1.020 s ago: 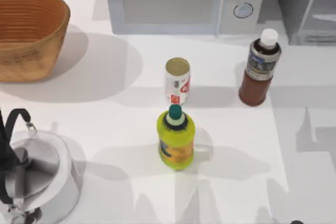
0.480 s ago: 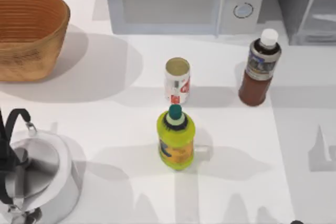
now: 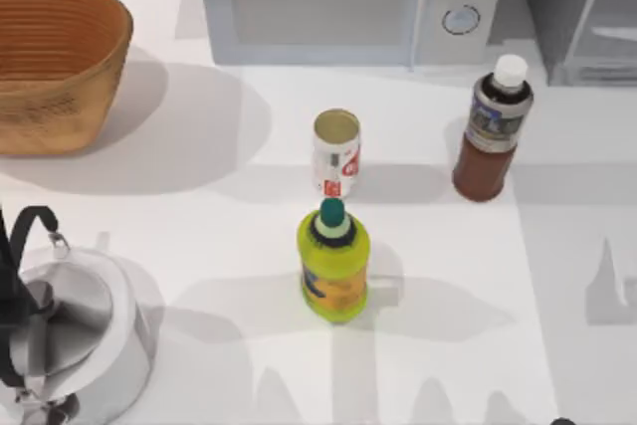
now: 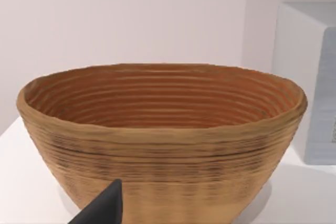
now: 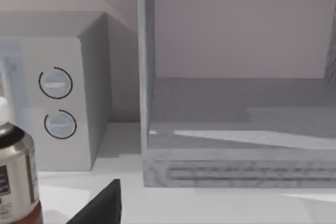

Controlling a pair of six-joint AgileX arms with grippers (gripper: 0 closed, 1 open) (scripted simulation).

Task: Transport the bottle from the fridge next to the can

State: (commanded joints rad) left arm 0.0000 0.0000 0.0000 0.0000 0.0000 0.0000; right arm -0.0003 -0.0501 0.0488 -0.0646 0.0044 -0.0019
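Nothing on the table had shifted over the last second; only arm shadows at the right drifted, suggesting the right arm was backing off. The bottle (image 3: pixel 493 131) stood outside the fridge (image 3: pixel 587 12), right of the can (image 3: pixel 336 153) yet apart. Right gripper (image 5: pixel 102 205) faced the fridge; its fingers' state I couldn't tell.

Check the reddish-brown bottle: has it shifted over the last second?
No. The bottle stands at the same spot below the microwave dials, to the right of the can.
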